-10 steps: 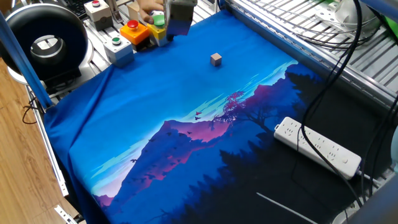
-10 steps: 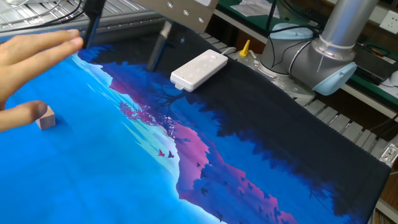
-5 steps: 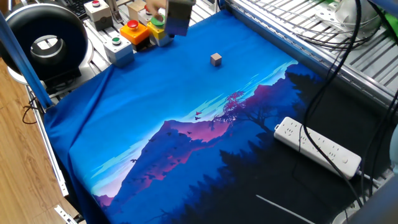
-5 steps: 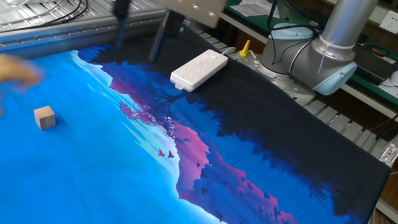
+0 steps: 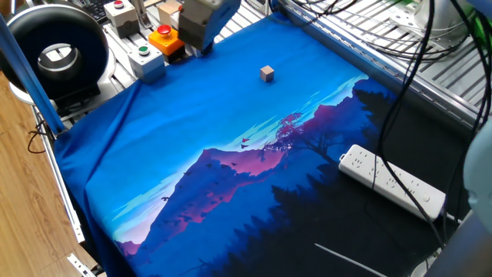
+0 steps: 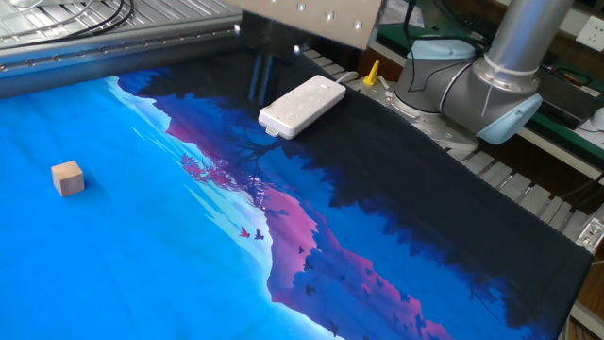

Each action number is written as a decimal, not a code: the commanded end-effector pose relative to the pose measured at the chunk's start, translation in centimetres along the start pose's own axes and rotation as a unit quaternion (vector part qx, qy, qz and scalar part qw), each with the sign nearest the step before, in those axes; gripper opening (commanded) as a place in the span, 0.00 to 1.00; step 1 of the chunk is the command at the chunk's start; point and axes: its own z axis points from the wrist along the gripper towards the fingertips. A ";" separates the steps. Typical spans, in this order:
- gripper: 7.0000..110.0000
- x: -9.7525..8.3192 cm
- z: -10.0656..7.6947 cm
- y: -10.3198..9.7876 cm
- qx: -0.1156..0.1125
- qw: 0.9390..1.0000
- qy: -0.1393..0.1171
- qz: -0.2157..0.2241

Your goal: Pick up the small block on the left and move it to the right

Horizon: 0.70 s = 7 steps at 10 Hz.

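The small block [image 5: 267,73] is a tiny tan cube lying alone on the light-blue part of the printed cloth; in the other fixed view it lies at the far left [image 6: 67,178]. My gripper [image 5: 201,48] hangs blurred at the top of the cloth, well apart from the block and above the button boxes. In the other fixed view the gripper [image 6: 263,97] shows as two dark fingers under a pale bracket, just left of the power strip. The fingers stand a little apart and hold nothing.
Grey, yellow and orange button boxes [image 5: 157,42] stand at the cloth's far corner. A white power strip [image 5: 392,181] lies on the dark part of the cloth, also in the other view [image 6: 302,104]. A black round device [image 5: 54,50] and cables border the table. The arm's base [image 6: 491,80] stands at the edge.
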 end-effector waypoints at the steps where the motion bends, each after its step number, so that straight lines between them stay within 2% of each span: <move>1: 0.00 -0.1 1.6 -2.9 0.048 0.996 0.009 0.070; 2: 0.00 0.2 1.7 -5.1 0.084 0.994 0.009 0.064; 3: 0.00 0.1 1.9 -5.5 0.086 0.994 0.004 0.064; 5: 0.00 0.0 1.7 -4.0 0.061 0.995 0.004 0.075; 7: 0.00 0.0 1.4 -3.9 0.062 0.996 0.005 0.064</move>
